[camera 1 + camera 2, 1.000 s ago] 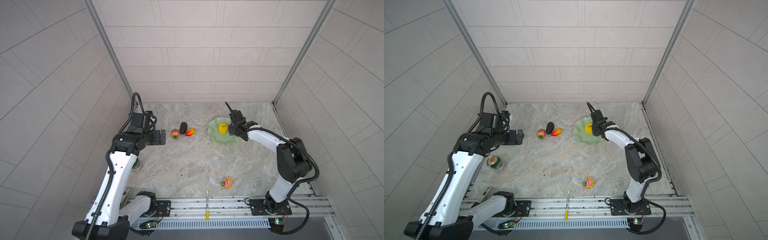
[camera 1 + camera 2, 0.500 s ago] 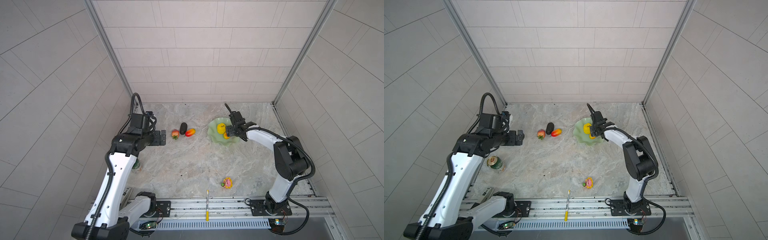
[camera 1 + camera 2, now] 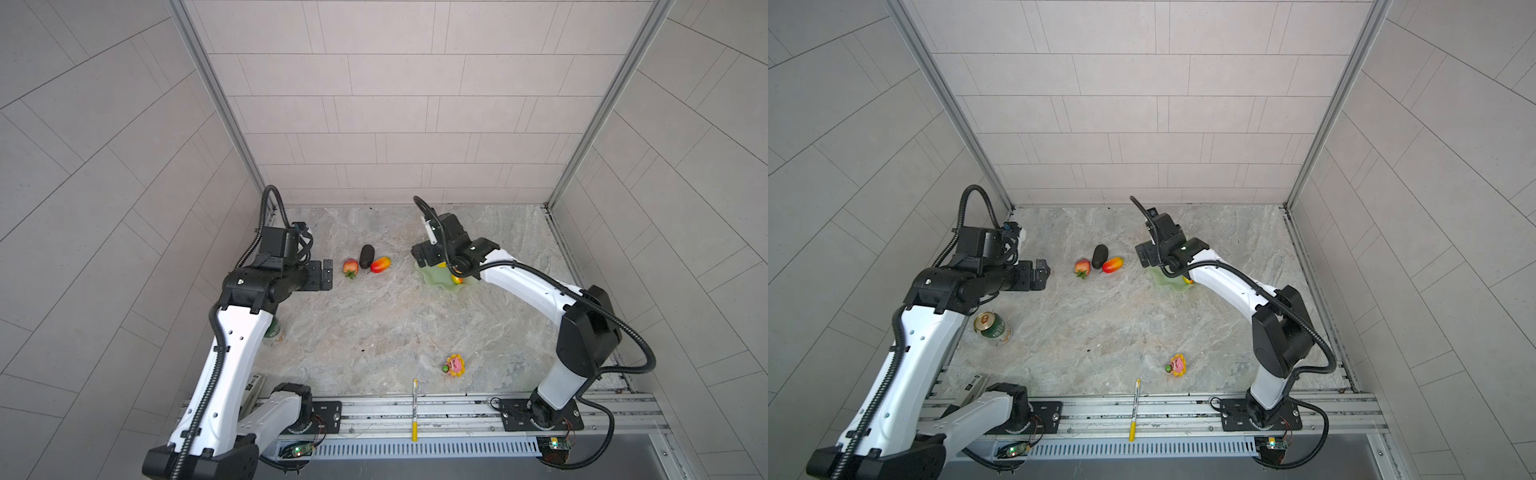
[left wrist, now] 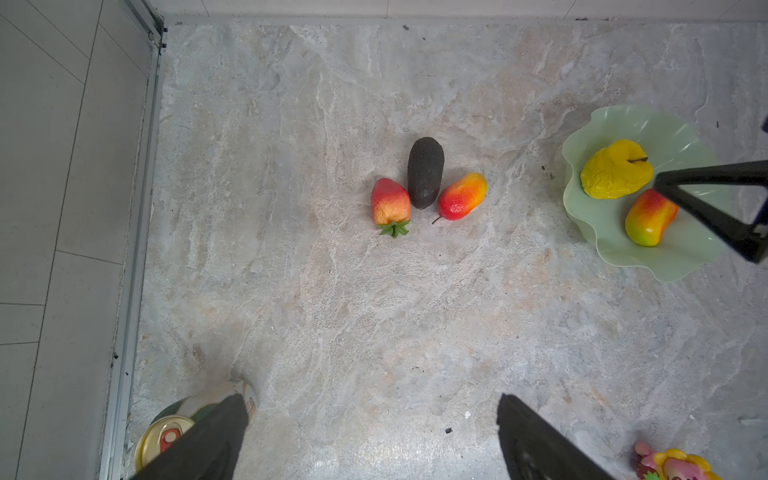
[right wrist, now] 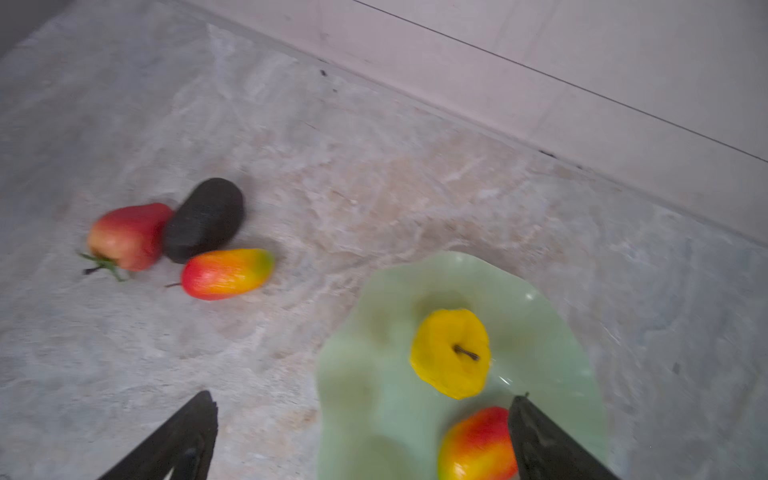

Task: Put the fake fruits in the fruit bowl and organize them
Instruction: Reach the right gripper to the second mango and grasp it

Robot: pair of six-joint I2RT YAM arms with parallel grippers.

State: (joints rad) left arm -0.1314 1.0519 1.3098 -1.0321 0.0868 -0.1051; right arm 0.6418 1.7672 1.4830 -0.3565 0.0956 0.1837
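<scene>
At the far left of both top views a drink can is seen standing on the table beside the left arm, outside the task. The left gripper is held above the table with its jaws spread wide and nothing between them. Just to its right, three fake fruits are seen lying packed together. They are a strawberry with its leaves turned toward the front rail, a dark oval fruit whose long axis runs toward the back wall, and a table mango laid slantwise. The dark oval fruit appears to be touched on both sides by its neighbours. Further right, the fruit bowl is found with two fruits already inside, a bumpy yellow fruit and a second mango just beside it. The right gripper is poised over the bowl, jaws fully parted and empty, with one finger close by the second mango. The cluster is judged to lie leftward of that gripper, between the two arms. The strawberry appears nearer the left gripper and the table mango nearer the right one. A grip across the mango's short width is thought to be called for.
</scene>
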